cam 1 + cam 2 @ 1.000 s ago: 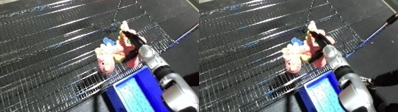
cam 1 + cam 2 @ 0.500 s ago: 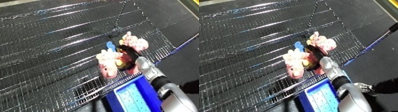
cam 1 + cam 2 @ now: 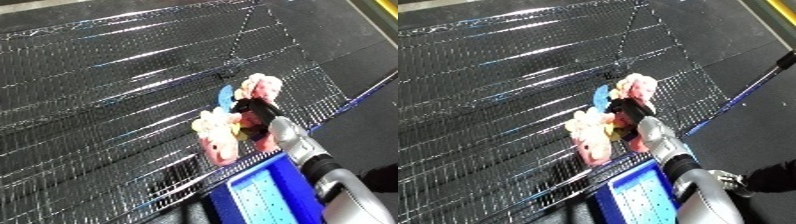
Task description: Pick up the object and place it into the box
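dark wire mesh surface (image 3: 115, 90), grey floor (image 3: 355, 55)

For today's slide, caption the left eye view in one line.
Robot's right hand curled round a pink plush toy over the wire mesh surface, blue bin below.

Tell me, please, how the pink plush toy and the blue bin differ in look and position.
The pink plush toy is soft, lumpy and pale pink with blue and yellow bits; the blue bin is rigid, boxy and bright blue. The toy lies out on the wire mesh surface, with the right hand on it; the bin sits at the view's lower edge, untouched. Both are near the mesh's front edge.
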